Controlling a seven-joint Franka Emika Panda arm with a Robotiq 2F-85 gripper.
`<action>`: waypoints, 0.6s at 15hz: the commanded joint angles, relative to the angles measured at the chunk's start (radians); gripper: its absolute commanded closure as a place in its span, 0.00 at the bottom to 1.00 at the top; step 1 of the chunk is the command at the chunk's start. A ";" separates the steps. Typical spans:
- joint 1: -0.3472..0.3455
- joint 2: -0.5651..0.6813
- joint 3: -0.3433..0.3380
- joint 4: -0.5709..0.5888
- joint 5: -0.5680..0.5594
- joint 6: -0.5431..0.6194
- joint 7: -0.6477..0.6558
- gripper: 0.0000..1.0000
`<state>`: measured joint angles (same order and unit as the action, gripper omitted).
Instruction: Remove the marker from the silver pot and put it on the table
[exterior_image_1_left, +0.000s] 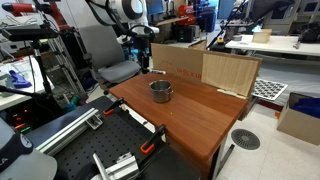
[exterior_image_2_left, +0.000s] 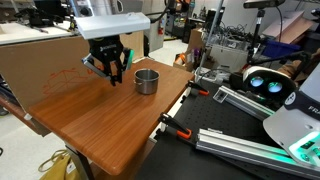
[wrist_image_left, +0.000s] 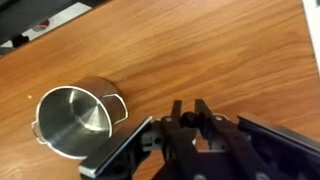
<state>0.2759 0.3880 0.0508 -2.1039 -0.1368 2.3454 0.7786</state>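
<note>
End effector (exterior_image_2_left: 113, 76) low over the desk (exterior_image_2_left: 90, 125), fingers (wrist_image_left: 179, 108) drawn in to a narrow V and clenched, with bare wood directly underneath. Hangs just beside the pot (exterior_image_2_left: 146, 81), apart from its rim, on the side away from the desk's near edge in an exterior view. The fingertips are clearly off the wood.

Pot upright and, in the wrist view (wrist_image_left: 75, 122), shiny and bare inside, with no stick lying across it. Nothing thin and dark on the open wood around it either. Marker (exterior_image_2_left: 113, 81) therefore judged to be pinched in the clenched fingers: a dark sliver shows at the fingertips in an exterior view (too small to be sure of). Long axis not readable; seems to point roughly downward, in line with the fingers.

Lift-out apparently done, set-down not yet done. Key relation for the coming move: pot off to one side, lower left of the fingers in the wrist view, free desk straight below and out beyond. Calls for a short descent, or a small shift further from the pot, then a release. Main risks, as a judgement only: a near-upright stick tipping and rolling on the smooth top, or coming to rest against the pot's wall or handle.
</note>
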 joint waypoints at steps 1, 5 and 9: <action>0.052 0.080 -0.042 0.082 -0.070 -0.031 0.059 0.95; 0.100 0.165 -0.068 0.156 -0.112 -0.060 0.091 0.95; 0.128 0.231 -0.078 0.227 -0.111 -0.092 0.092 0.95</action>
<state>0.3731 0.5727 -0.0041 -1.9454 -0.2241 2.3110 0.8443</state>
